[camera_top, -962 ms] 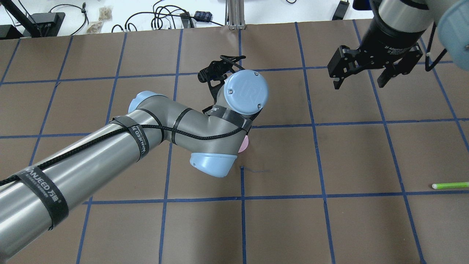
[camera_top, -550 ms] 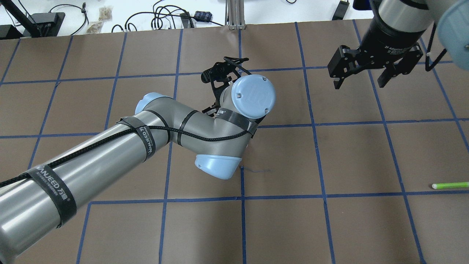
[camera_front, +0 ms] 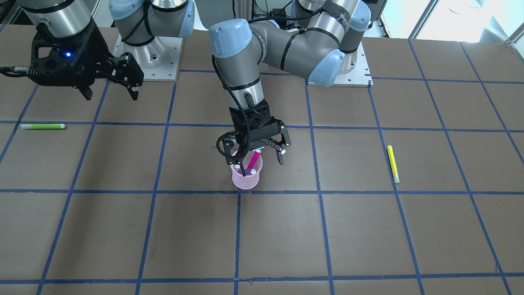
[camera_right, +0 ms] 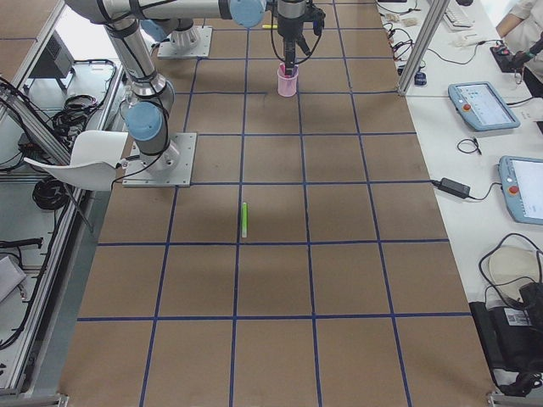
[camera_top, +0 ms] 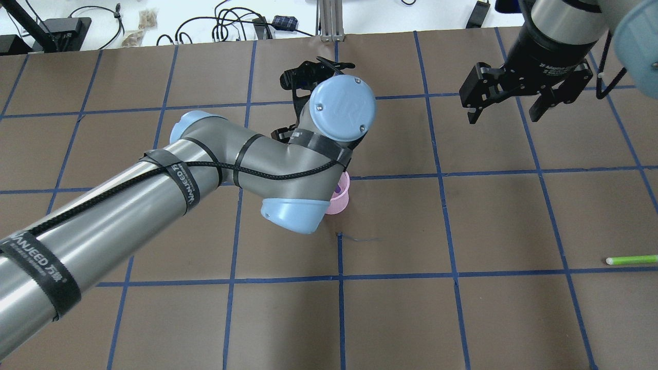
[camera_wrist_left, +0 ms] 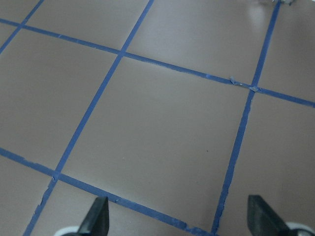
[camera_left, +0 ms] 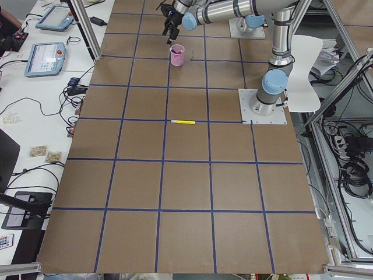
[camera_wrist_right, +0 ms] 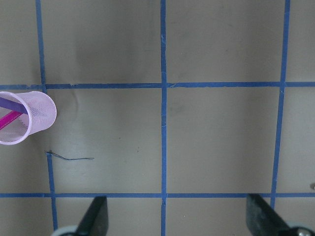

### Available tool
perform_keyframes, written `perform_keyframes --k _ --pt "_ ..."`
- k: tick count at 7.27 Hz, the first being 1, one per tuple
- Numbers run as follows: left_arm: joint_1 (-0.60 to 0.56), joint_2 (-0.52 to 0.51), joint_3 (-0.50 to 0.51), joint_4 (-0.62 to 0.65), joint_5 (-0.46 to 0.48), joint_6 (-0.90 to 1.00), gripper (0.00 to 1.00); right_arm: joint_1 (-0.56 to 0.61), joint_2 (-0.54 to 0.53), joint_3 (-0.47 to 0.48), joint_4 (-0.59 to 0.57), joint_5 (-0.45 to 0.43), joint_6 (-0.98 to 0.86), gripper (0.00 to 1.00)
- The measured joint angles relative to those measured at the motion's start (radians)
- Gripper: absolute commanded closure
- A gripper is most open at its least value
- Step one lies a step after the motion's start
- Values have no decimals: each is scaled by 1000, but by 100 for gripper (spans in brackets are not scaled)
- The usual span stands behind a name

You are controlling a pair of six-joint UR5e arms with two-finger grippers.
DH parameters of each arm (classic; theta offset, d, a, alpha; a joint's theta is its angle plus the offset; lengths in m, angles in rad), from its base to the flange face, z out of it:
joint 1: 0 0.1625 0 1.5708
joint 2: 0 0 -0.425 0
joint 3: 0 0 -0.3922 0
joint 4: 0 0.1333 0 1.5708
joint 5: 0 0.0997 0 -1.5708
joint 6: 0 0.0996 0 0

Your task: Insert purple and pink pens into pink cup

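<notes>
Right wrist-mounted: pink mesh cup [camera_wrist_right: 43, 111]

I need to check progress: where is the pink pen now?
In the front-facing view, the pink pen leans inside the pink cup near the table's centre, beneath the left tool.

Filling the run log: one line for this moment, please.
pink pen, purple pen: in pink cup | left hand: open, above cup | right hand: open, away
</notes>
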Motion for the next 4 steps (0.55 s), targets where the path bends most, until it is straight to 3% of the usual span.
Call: perform_keyframes --k 3,4 --pt "198 66 142 -343 -262 381 0 0 -4 -3 -2 5 7 0" --pt "268 90 165 -426 -311 443 0 0 -4 -7 -3 7 10 0"
